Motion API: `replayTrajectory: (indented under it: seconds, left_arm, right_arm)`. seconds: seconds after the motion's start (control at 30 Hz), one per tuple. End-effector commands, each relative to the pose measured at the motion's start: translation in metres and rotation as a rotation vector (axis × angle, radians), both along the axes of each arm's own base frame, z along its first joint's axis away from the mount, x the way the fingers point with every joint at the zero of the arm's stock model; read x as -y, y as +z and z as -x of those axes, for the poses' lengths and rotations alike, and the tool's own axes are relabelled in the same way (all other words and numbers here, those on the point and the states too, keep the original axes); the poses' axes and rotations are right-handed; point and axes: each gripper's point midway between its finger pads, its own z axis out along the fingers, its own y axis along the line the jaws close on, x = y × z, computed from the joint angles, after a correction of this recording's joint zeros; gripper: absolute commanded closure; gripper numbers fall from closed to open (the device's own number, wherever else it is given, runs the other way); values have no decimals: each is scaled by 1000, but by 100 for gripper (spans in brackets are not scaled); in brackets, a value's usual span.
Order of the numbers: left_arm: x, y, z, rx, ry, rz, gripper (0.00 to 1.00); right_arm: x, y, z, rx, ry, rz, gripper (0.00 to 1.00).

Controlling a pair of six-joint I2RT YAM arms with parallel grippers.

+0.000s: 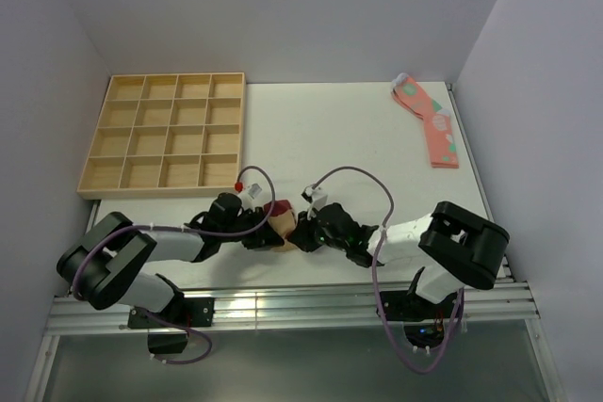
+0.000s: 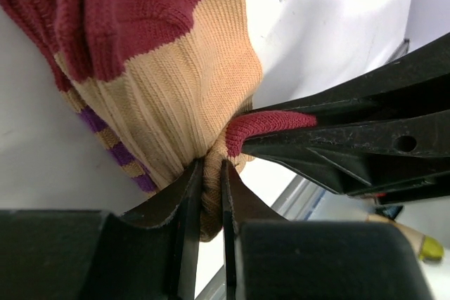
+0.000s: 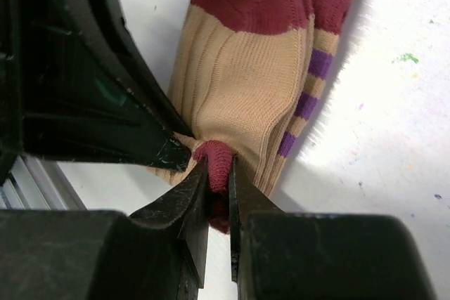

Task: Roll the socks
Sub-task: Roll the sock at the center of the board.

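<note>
Near the arm bases the socks (image 3: 246,82) sit bunched on the counter (image 1: 330,129); left gripper (image 2: 211,173) pinched on tan knit, right gripper (image 3: 218,170) nipped on a dark red fold; roll looks mostly formed, tuck unfinished; farther off, pink socks (image 1: 433,124) lie apart.

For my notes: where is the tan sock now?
Low and central in the top view, the tan sock is pinched between the left pincer and the right pincer.
</note>
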Motion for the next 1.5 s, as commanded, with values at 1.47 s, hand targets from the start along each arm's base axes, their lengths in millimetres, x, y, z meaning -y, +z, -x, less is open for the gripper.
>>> replayTrajectory:
  seconds: [1.47]
  left_arm:
    - [-13, -20, -51, 78, 317, -299, 83]
  right_arm:
    - [13, -16, 18, -342, 40, 330, 100]
